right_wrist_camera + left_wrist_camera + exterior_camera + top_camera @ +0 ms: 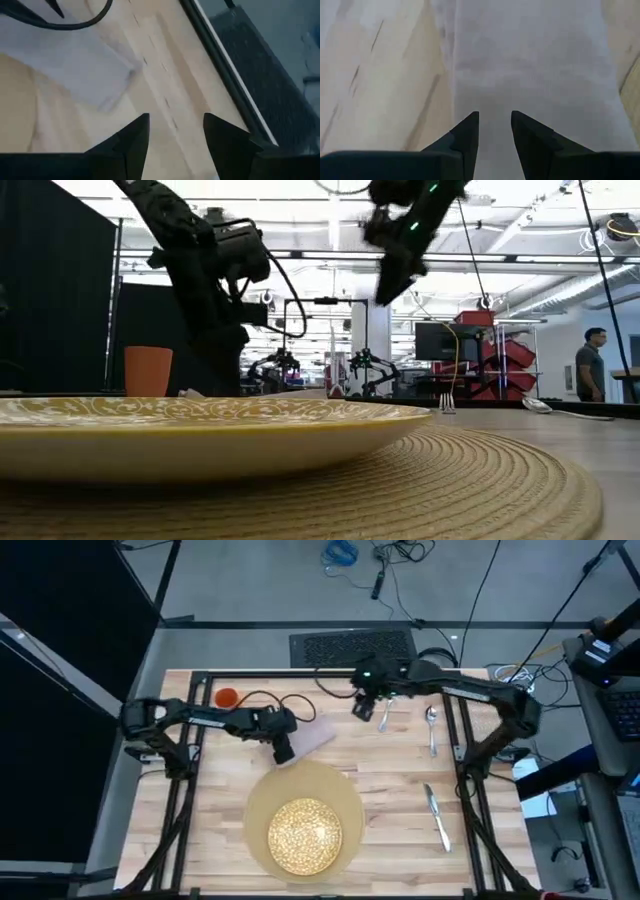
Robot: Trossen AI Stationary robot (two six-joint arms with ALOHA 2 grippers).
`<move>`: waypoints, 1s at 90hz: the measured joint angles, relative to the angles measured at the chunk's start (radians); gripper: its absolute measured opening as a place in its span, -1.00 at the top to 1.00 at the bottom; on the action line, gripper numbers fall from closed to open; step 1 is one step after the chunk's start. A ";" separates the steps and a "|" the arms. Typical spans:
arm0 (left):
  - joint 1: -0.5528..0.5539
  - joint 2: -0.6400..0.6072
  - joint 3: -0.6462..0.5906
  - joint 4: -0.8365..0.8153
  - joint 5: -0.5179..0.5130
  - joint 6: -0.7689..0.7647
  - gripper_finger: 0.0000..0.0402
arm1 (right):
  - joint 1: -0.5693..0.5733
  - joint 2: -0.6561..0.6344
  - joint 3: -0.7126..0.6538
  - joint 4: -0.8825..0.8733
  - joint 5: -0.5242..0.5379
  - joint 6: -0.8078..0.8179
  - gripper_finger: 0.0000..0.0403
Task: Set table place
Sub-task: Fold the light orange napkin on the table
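Nearest the low camera sat the gold-speckled plate (pixel 190 425), off-centre on the round tan mat (pixel 470 480), toward its near edge. Just beyond that mat's far edge, the left gripper (pixel 283 750) stood pressed down on the pinkish-grey napkin (pixel 312 737), its fingers (pixel 465 137) parted by a narrow gap with cloth showing between them; nothing was pinched yet. To that gripper's left, well apart at the table's far corner, stood the orange cup (pixel 226 697).

The right gripper (pixel 362 708) hung above the table (pixel 400 805) with its fingers (pixel 132 137) spread and nothing held. The fork (pixel 384 716) lay just beside it on its right, the spoon (pixel 431 728) a little further right, and the knife (pixel 437 816) well apart toward the near edge.

The step in hand appeared to be taking up the napkin. For a sound grasp, the fingertips should stay against the board while closing, so that a fold gathers between them. Lifting should be slow, since loose cloth may slip or drag across the mat.
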 joint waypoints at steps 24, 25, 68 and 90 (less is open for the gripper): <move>0.011 -0.012 0.095 0.012 -0.107 0.219 0.49 | 0.119 -0.161 -0.069 -0.127 -0.001 0.207 0.14; 0.013 -0.012 0.099 0.011 -0.105 0.229 0.49 | 0.125 -0.166 -0.075 -0.127 0.000 0.213 0.14; 0.234 0.172 0.374 -0.043 0.311 0.199 0.49 | 0.395 -0.472 -0.531 -0.050 0.238 0.578 0.14; 0.230 0.350 0.554 -0.220 0.417 0.198 0.49 | 0.443 -0.714 -0.742 0.094 0.295 0.600 0.14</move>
